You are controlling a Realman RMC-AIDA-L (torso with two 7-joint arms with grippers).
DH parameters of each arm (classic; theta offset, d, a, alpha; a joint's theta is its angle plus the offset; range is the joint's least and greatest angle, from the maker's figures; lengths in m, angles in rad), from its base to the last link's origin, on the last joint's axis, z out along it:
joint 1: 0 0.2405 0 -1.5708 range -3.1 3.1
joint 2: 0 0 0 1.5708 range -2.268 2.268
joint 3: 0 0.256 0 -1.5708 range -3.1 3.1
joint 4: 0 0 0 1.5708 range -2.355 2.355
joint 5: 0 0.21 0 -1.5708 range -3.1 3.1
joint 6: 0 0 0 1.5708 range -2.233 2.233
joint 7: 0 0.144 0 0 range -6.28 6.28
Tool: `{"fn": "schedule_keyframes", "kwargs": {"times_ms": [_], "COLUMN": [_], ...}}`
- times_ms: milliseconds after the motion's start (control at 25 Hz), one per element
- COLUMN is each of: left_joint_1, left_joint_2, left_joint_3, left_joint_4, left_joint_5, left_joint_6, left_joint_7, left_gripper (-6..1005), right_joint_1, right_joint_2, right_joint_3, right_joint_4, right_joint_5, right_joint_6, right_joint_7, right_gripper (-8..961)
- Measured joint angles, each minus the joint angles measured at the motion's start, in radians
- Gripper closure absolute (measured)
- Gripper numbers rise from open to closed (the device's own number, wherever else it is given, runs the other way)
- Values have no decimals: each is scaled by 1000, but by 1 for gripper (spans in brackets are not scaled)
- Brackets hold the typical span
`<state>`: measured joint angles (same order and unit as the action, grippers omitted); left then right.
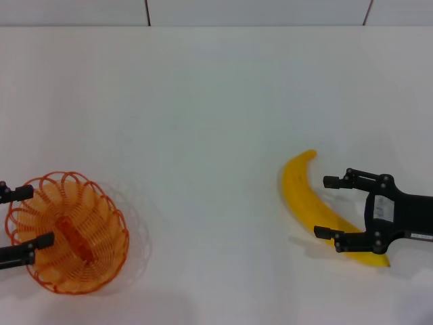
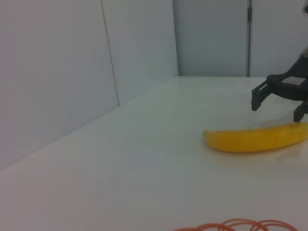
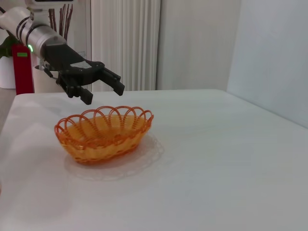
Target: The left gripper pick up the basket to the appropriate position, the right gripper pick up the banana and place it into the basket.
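Note:
The orange wire basket (image 1: pixel 74 233) stands on the white table at the near left; its rim also shows in the left wrist view (image 2: pixel 240 224). My left gripper (image 1: pixel 42 215) is open and empty, its fingers spread over the basket's left rim. In the right wrist view it (image 3: pixel 102 92) hovers just above the basket (image 3: pixel 103 132). The yellow banana (image 1: pixel 301 193) lies flat at the near right. My right gripper (image 1: pixel 321 207) is open, low over the banana's nearer half, with one finger across it. In the left wrist view it (image 2: pixel 276 109) sits just above the banana (image 2: pixel 255 138).
The white table (image 1: pixel 203 122) runs to a far edge against a pale wall. A faint lacy shadow of the basket falls on the table. Beyond the table's left side stand a red object (image 3: pixel 21 67) and a white curtain (image 3: pixel 125 43).

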<state>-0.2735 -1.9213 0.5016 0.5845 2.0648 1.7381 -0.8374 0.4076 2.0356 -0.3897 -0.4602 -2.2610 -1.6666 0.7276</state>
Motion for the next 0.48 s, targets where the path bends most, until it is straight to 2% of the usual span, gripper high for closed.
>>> {"fn": "schedule_keyframes", "kwargs": {"times_ms": [480], "left_joint_1": [0], "left_joint_2": [-3], "left_joint_3": [-5], "left_joint_4": [2], "left_joint_5": [-2], "left_joint_6": [1], "left_joint_7": [0], "left_gripper": [136], "right_joint_1": [0], "right_joint_2": [0], "right_joint_3": [2], "right_joint_4": [0], "right_joint_5": [0], "right_joint_6": [1], "right_joint_7": [-1], "right_gripper": [85]}}
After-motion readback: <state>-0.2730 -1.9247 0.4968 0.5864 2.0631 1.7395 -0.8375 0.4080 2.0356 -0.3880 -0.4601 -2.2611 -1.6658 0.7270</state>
